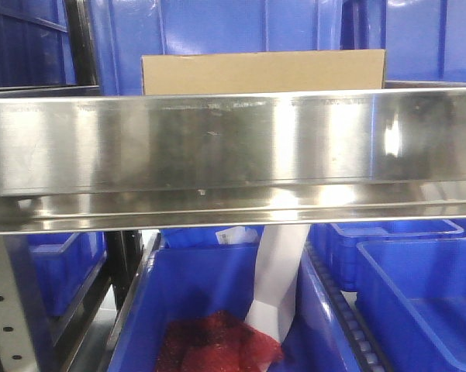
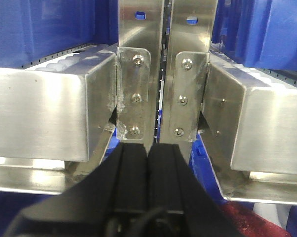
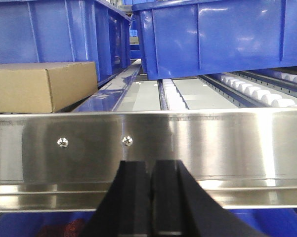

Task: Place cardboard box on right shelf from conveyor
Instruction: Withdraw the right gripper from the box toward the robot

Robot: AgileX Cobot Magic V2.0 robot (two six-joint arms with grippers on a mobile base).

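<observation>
The tan cardboard box (image 1: 264, 72) rests on the right shelf behind its broad shiny steel front rail (image 1: 233, 155), with blue bins behind it. The right wrist view shows the same cardboard box (image 3: 42, 86) lying flat at the upper left, beyond the rail (image 3: 227, 143). Below that rail my right gripper (image 3: 149, 164) is shut and holds nothing. My left gripper (image 2: 148, 146) is shut and empty too, facing two steel uprights (image 2: 138, 94) where two shelf rails meet. No gripper shows in the front view. The conveyor is out of view.
Blue bins (image 3: 217, 39) stand on white roller tracks (image 3: 259, 91) right of the box. A lower blue bin (image 1: 217, 310) holds a red mesh item (image 1: 217, 345) and a white strip (image 1: 279, 283). More blue bins (image 1: 419, 294) sit lower right. A grey perforated upright (image 1: 4, 310) stands lower left.
</observation>
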